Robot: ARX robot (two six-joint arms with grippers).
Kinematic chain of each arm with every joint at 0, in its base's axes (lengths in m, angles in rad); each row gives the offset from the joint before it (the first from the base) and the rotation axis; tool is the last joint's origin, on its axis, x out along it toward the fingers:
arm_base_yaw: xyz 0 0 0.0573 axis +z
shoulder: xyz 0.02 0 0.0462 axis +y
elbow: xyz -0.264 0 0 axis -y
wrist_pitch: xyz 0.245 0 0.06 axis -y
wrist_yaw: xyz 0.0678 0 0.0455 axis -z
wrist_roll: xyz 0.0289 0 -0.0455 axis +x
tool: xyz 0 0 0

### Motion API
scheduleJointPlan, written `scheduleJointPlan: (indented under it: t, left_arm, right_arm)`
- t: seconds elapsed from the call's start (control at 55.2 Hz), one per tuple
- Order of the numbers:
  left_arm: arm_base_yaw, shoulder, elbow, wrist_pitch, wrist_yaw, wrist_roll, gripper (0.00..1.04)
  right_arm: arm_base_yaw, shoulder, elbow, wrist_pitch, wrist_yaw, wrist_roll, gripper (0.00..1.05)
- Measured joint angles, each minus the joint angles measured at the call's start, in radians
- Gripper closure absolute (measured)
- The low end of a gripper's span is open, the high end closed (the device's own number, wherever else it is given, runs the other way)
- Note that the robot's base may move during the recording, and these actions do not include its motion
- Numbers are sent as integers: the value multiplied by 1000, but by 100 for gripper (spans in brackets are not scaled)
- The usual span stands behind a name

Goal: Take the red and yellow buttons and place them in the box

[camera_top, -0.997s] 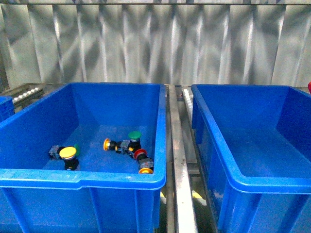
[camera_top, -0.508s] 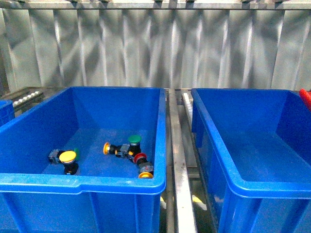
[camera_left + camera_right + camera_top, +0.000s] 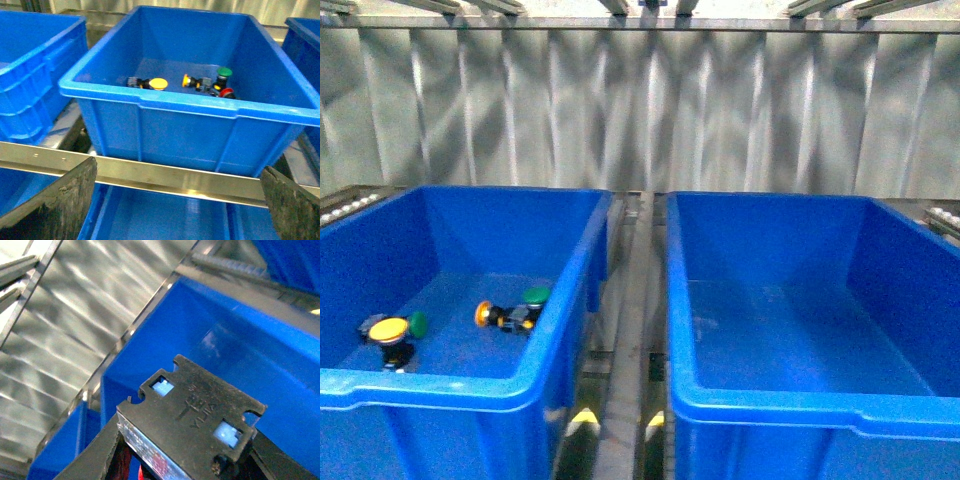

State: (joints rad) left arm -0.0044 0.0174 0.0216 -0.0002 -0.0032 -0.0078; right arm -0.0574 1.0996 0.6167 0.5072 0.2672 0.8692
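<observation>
Between the clamped fingers of the right gripper point(image 3: 186, 460) sits a red button point(image 3: 192, 407), its black contact block outward and a sliver of red cap beneath. It is best carried well over the empty box point(image 3: 800, 408), at three o'clock from the supply bin point(image 3: 440, 386), then released low. The left gripper point(image 3: 177, 200) is spread wide, holding nothing.

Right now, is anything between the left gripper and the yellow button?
Yes: a metal rail and the bin's near wall lie between the left gripper and the yellow button; the bin top is open.
</observation>
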Motion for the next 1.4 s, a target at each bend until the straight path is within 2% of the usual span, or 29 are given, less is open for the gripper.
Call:
scheduleJointPlan:
  t: [0.363, 0.471, 0.58, 0.725, 0.888, 1.396]
  left_arm:
    - [0, 0, 0, 0, 1, 0, 8]
    - [2, 0, 0, 0, 8, 1, 8]
    - [2, 0, 0, 0, 4, 1, 8]
    - [2, 0, 0, 0, 4, 1, 8]
    - [2, 0, 0, 0, 3, 1, 8]
    - [2, 0, 0, 0, 3, 1, 8]
  right_arm:
    - [-142, 27, 9, 29, -73, -17, 64]
    - [-189, 114, 88, 29, -127, -72, 64]
    - [-235, 221, 203, 11, -135, -128, 64]
    - [-235, 382, 393, -56, -181, -239, 64]
    - [-234, 594, 573, -179, -171, -365, 64]
    - [-262, 1046, 994, -505, -127, -616, 64]
